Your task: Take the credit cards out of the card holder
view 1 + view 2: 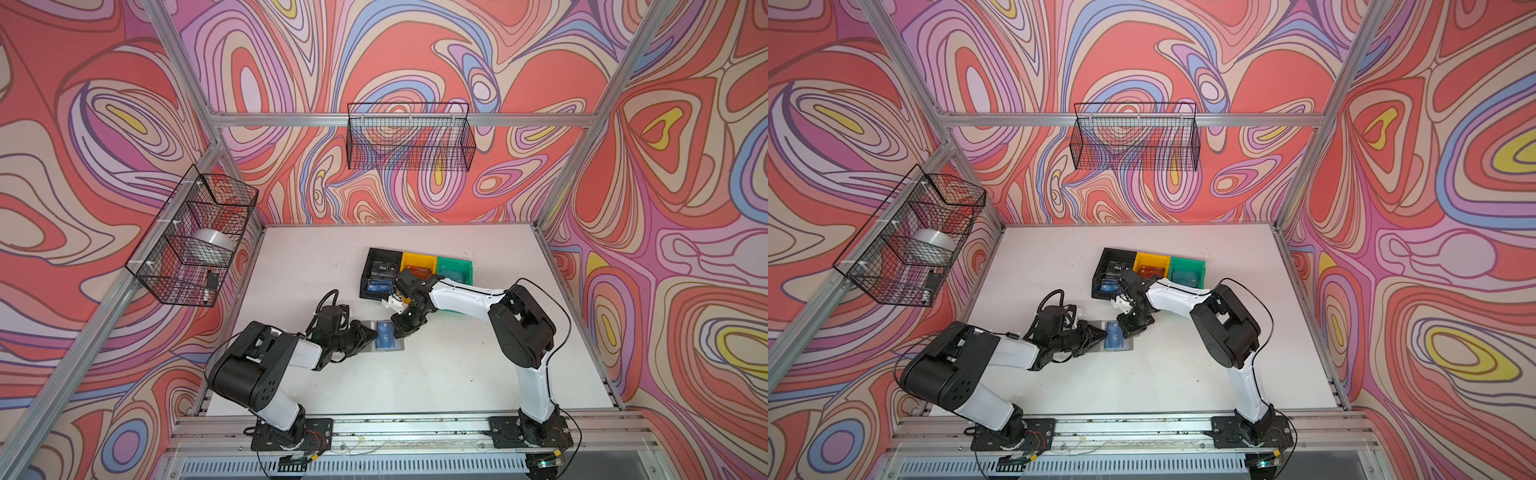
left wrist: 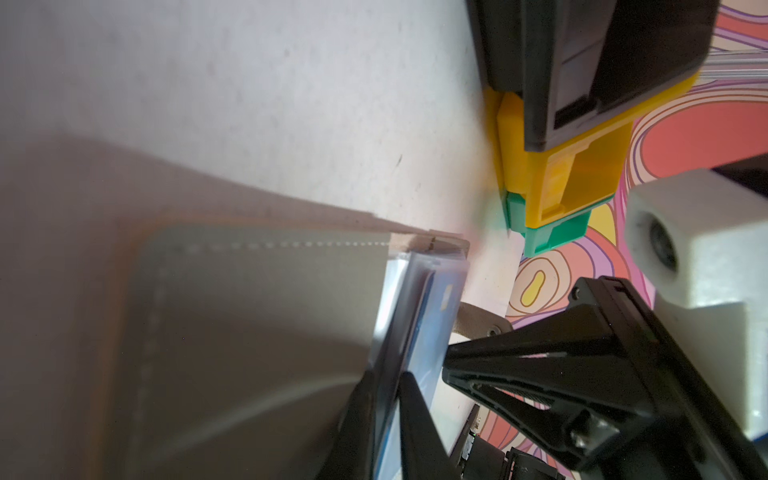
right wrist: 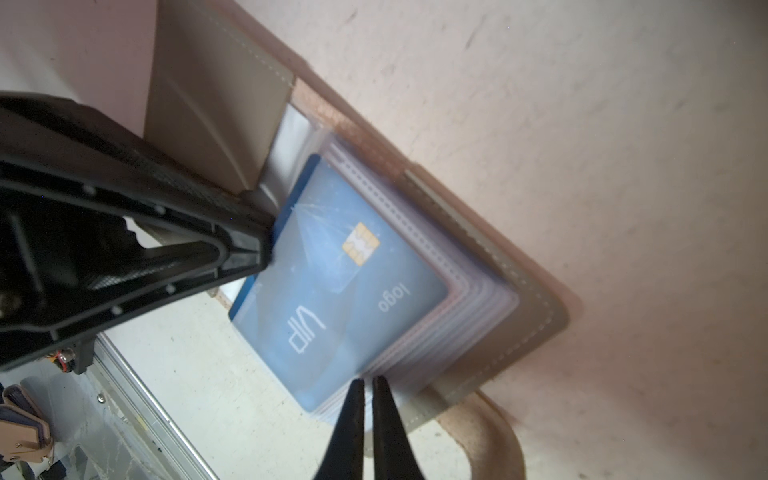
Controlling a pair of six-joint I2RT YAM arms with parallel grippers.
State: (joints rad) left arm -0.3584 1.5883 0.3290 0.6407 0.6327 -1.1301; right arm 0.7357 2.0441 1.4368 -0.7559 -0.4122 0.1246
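The grey card holder [image 1: 398, 348] [image 1: 1128, 347] lies open on the white table, its clear sleeves fanned out [image 3: 536, 307]. A blue credit card [image 1: 384, 336] [image 1: 1113, 335] marked VIP [image 3: 345, 291] sits in the top sleeve, one edge sticking out. My left gripper [image 1: 374, 332] [image 2: 388, 376] is closing on that edge of the card. My right gripper [image 1: 399, 330] [image 3: 368, 380] is shut, with its tips on the far edge of the sleeve stack. The holder's snap tab [image 3: 494, 436] sticks out beside the right fingers.
A black bin [image 1: 376, 258], a yellow bin [image 1: 417, 258] and a green bin [image 1: 457, 262] stand in a row just behind the holder, with cards inside. Wire baskets hang on the left wall [image 1: 195, 237] and the back wall [image 1: 409, 137].
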